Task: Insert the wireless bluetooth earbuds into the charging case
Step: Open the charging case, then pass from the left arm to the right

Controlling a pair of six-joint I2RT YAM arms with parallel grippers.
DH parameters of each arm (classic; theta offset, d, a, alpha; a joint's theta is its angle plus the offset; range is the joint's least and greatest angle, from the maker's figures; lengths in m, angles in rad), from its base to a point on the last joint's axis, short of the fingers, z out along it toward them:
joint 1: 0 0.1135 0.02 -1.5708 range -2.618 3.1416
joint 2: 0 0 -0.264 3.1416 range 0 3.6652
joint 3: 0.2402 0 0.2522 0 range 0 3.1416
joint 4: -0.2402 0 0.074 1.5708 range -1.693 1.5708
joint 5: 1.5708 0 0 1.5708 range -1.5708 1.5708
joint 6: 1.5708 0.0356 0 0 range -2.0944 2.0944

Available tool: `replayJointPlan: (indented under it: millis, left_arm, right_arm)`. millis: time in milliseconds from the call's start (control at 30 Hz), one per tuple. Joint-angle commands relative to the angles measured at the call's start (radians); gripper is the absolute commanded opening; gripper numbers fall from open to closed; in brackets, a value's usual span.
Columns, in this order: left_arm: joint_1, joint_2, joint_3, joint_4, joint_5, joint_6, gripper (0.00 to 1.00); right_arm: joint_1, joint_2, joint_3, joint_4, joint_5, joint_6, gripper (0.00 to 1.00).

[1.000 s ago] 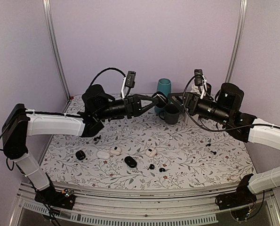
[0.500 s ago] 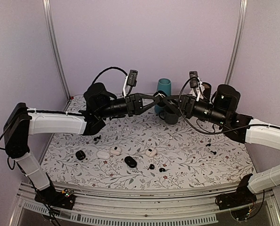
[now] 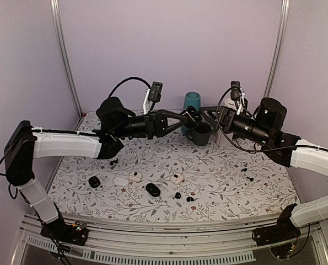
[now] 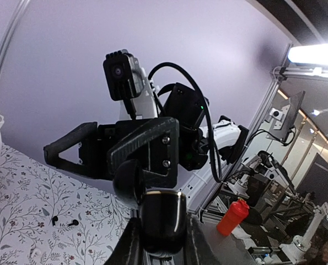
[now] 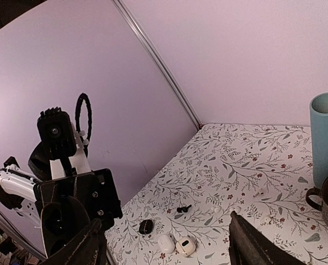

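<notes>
My left gripper (image 3: 187, 116) is held up over the back middle of the table, shut on a glossy black charging case (image 4: 164, 218) with its lid open. The case also shows at the left edge of the right wrist view (image 5: 62, 221). My right gripper (image 3: 208, 115) faces it from the right, a short gap away, open and empty (image 5: 169, 245). Tiny black earbuds (image 3: 177, 195) (image 3: 190, 199) lie on the table near the front. Another pair (image 3: 248, 174) lies at the right, and two more buds lie at the left.
On the flowered table (image 3: 219, 182) lie two closed black cases (image 3: 94, 181) (image 3: 152, 190) and three white cases (image 3: 120, 180) (image 3: 135, 177) (image 3: 177, 179). A teal cylinder (image 3: 192, 104) and a dark mug (image 3: 200, 133) stand at the back, right under the grippers.
My right gripper closed in on the held case half a second ago and has now drawn back to the right. The left gripper has barely moved and still holds the case.
</notes>
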Motion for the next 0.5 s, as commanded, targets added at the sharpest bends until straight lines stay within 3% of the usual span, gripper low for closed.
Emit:
replayJointPlan:
  millis: [0,233,467]
  left_arm:
    - [-0.009,-0.012,0.017,0.035,0.019,0.016,0.00]
    - [-0.005,-0.009,0.019,-0.048,-0.066,0.030,0.00]
    - [0.001,-0.004,0.025,-0.051,-0.062,0.030,0.00]
  right_arm:
    - [-0.004,-0.016,-0.006,-0.018,-0.009,-0.005,0.76]
    - [-0.003,-0.046,-0.010,0.006,-0.055,-0.004,0.75]
    - [-0.003,-0.080,-0.049,0.018,-0.039,0.022,0.72]
